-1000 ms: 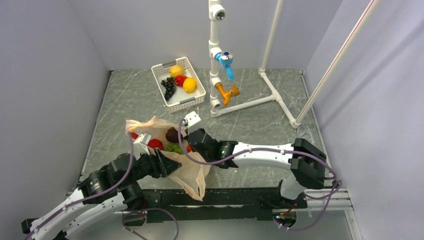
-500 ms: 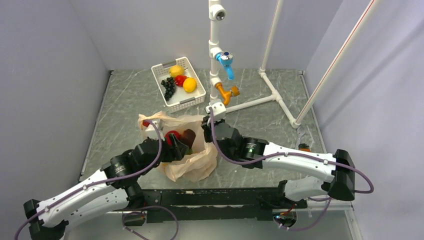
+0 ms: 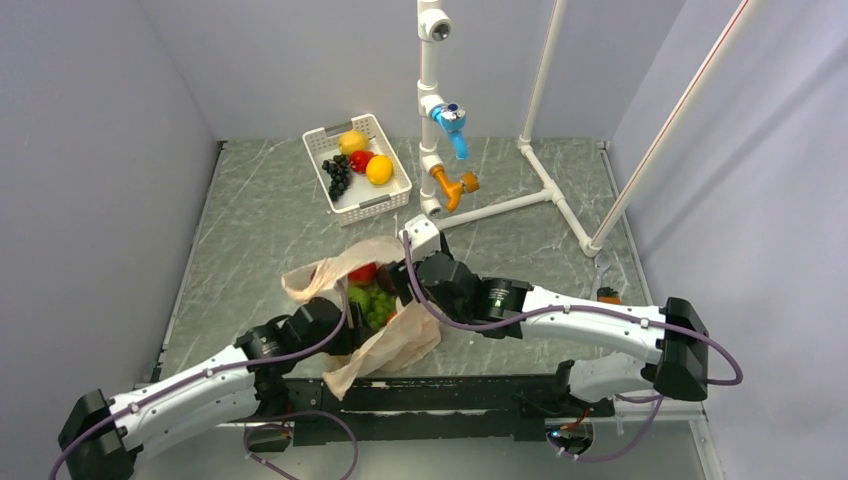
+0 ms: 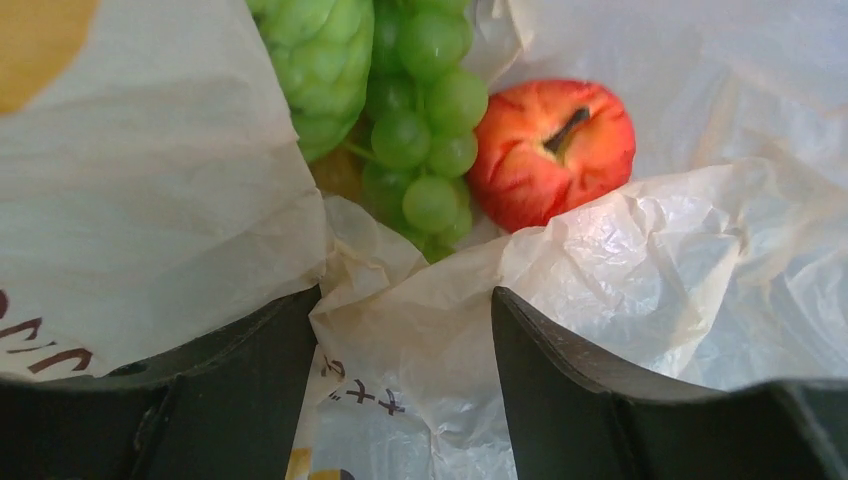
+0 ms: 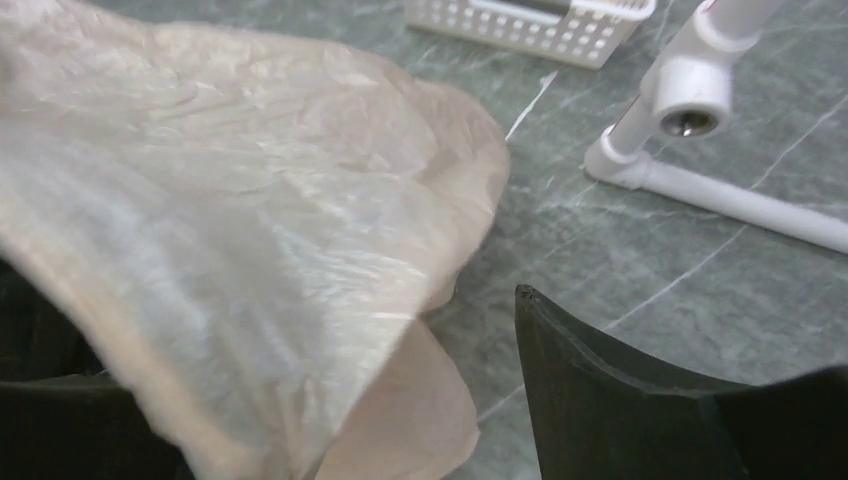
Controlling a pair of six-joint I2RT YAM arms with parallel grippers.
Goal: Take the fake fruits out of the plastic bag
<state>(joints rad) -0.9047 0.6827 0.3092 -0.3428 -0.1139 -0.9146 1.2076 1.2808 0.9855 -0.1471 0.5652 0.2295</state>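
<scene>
1. The right pincer point(image 5: 315, 340) held the far rim of the thin, crinkly, translucent peach-orange plastic bag point(image 3: 395, 338) raised about a second ago. Now its jaws stand wide and grip nothing. In its wrist view the film only drapes over one finger, and the other finger hangs bare above the grey-green marbled tabletop point(image 3: 260, 230).
2. With the rim let go, the bag still stands as an open pouch. Seen from above, its mouth gapes upward and shows the fruit.
3. The left pincer point(image 4: 405, 300) has come down at the near side of the bag. Its jaws are also wide. A crumpled fold of film lies loose between its dark fingers point(image 4: 250, 390) and, as far as I can see, it is not clamped.
4. Just beyond that fold lie the glossy red plastic apple point(image 4: 553, 150), the green plastic grape bunch point(image 4: 425, 140) and a bumpy round green fruit point(image 4: 315, 60). The grape bunch touches both of the others. All three rest on bag film and sit straight ahead of the left pincer, near but not between its jaws.
5. My reading is that no fruit is out yet, though the open mouth now gives the left pincer a direct reach to the grape bunch or the apple. The risk is that the jaws catch the loose fold instead of a fruit.
6. The white slotted plastic basket point(image 3: 372, 205) sits well apart at the far side.
</scene>
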